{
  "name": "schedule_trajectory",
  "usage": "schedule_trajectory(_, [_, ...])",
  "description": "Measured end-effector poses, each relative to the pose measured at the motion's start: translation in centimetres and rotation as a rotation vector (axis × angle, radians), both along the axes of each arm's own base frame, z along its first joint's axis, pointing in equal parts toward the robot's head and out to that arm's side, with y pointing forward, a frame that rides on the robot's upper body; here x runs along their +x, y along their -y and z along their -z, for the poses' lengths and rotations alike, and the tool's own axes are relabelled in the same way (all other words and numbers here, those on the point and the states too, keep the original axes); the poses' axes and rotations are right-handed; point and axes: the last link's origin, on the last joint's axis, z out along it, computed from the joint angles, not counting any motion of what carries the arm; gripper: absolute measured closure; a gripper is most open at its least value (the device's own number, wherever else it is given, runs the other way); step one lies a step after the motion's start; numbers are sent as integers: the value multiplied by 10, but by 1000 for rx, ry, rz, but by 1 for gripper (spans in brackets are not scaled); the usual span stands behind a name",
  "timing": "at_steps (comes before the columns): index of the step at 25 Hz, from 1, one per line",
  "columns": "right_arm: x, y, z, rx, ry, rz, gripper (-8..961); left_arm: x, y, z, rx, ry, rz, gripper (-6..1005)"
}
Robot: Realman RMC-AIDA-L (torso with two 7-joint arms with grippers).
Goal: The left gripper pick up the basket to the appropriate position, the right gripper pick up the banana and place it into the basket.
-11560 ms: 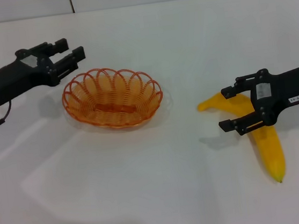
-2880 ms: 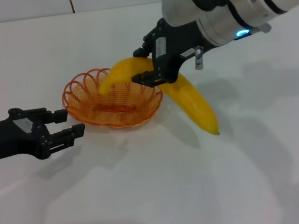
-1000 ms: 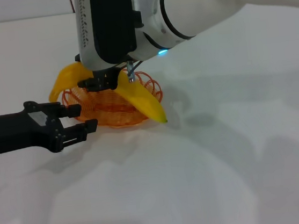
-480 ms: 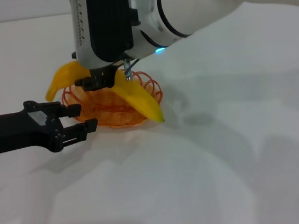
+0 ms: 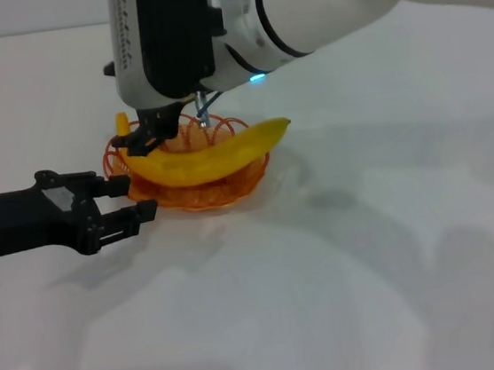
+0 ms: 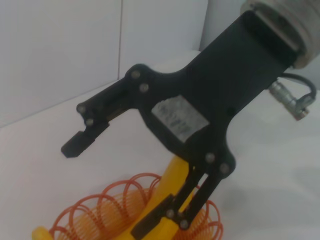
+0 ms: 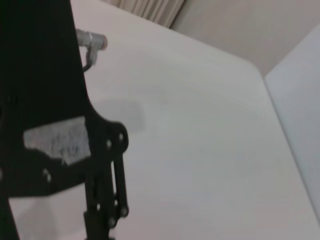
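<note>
A white table (image 5: 347, 281) carries the orange wire basket (image 5: 229, 187) directly.

The banana (image 5: 204, 157) has dropped from the right end effector (image 5: 153, 131) to lie across the basket (image 5: 229, 182).

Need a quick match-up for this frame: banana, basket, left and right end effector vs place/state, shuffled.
1. banana
2. basket
3. left end effector
4. right end effector

a. open, beside the basket, holding nothing
b. on the table, holding the fruit
c. lying across the orange rim
d. open, above the banana's stem end

Pairs: 1-c, 2-b, 3-a, 4-d
</note>
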Motion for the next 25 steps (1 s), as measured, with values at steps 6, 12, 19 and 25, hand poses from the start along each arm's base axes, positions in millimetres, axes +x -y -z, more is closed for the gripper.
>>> schedule_trajectory(6, [-3,3,-34,45,-95,7,74,-4,2,-1,2,-2,-12,476])
schedule_trajectory(12, [15,10,-85,72,-182,47,72,-4,2,-1,4,4,-13,476])
schedule_trajectory(19, [44,27,-126,-14,-328,93,75,-5,3,-1,5,6,-17,477])
schedule_trajectory(25, [76,41,-145,-47,-400,151,77,-3,3,-1,6,8,-8,477])
